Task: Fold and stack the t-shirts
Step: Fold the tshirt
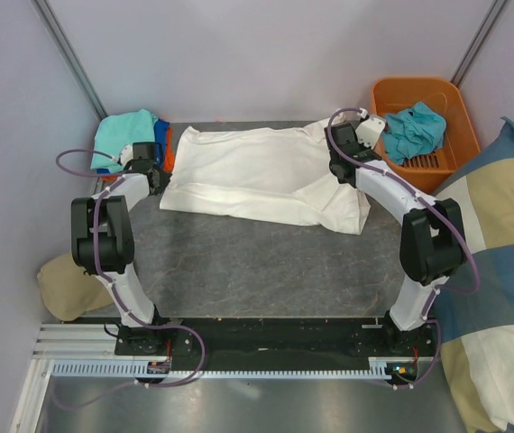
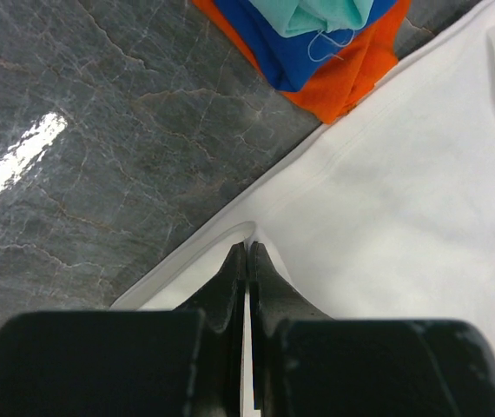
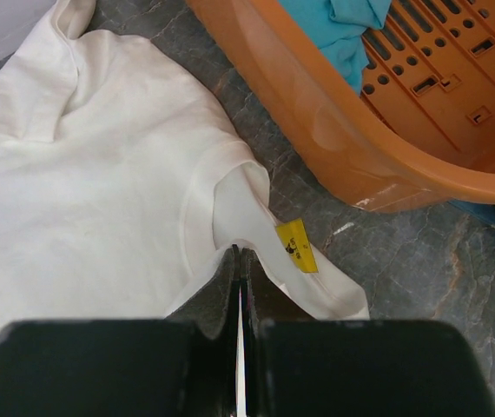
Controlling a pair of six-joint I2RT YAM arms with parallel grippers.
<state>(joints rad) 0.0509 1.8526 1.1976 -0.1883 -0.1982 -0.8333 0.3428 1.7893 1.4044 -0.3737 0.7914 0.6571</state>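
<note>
Left gripper (image 2: 247,259) and right gripper (image 3: 238,255) pinch opposite ends of the white t-shirt (image 1: 257,171).

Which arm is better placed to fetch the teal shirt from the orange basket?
Right. The right gripper sits beside the basket holding the teal shirt; the left gripper is by the folded stack. Both pinch the white shirt.

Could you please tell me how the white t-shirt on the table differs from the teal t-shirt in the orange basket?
The white t-shirt lies spread out on the table; the teal t-shirt sits crumpled in the orange basket. The left tool and right tool are each shut on the white t-shirt's edge; nothing touches the teal t-shirt. Neither is neatly folded.
</note>
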